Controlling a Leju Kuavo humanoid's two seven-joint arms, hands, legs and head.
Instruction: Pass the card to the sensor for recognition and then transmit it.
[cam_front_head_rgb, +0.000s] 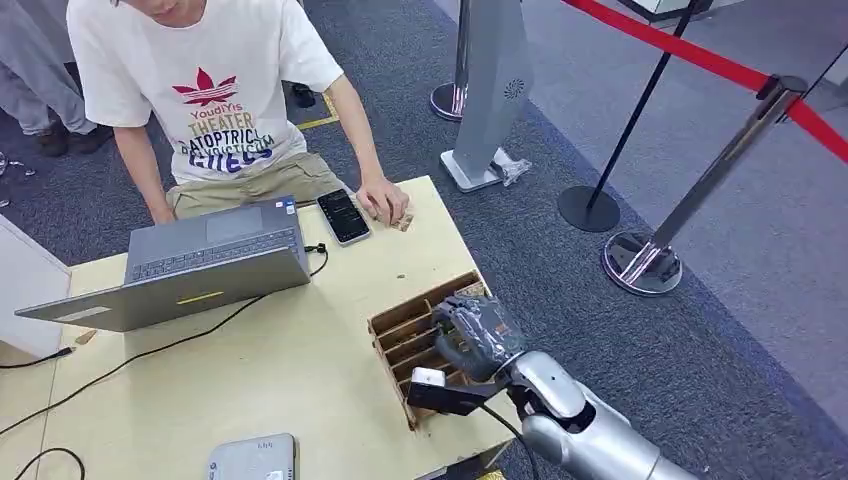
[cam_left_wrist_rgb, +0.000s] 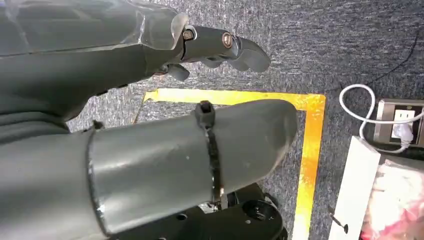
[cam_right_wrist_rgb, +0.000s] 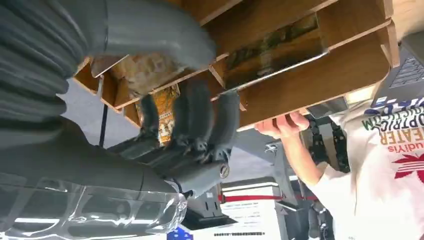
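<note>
Got the left hand (cam_left_wrist_rgb: 220, 45) hanging low over grey carpet, fingers loosely out and apart from the thumb, nothing in them; got a yellow tape corner (cam_left_wrist_rgb: 310, 150) and one power strip (cam_left_wrist_rgb: 400, 120) down there too, courtesy of the left wrist view. Up on the table (cam_front_head_rgb: 300, 390): one flat grey box (cam_front_head_rgb: 252, 458) at the near edge, then the right hand (cam_front_head_rgb: 478, 335) sitting on a slotted wooden rack (cam_front_head_rgb: 400, 335) at the table's right side. From the head, can't see any card under those fingers. Closer in, right wrist view, counting at least three cards: an orange-printed card (cam_right_wrist_rgb: 165, 112) standing on edge in a slot, squeezed in among the dark fingers (cam_right_wrist_rgb: 195, 120) with the thumb on the other side, a pale patterned one in a slot near the thumb, and a greenish card (cam_right_wrist_rgb: 270, 47) lying along a divider, long axis running down the length of its slot. Can't tell the orange one's long axis, mostly covered and blurry. Can't tell either whether the hand is actually clamped on it or just touching. Further back: one open laptop (cam_front_head_rgb: 200, 265), one phone (cam_front_head_rgb: 343, 216) face up, and a person (cam_front_head_rgb: 215, 90) in a white tee, one hand (cam_front_head_rgb: 383, 200) resting just beside the phone. Past the table, counting three stanchions, nearest one chrome (cam_front_head_rgb: 640, 262), with red belt (cam_front_head_rgb: 700, 60)
</note>
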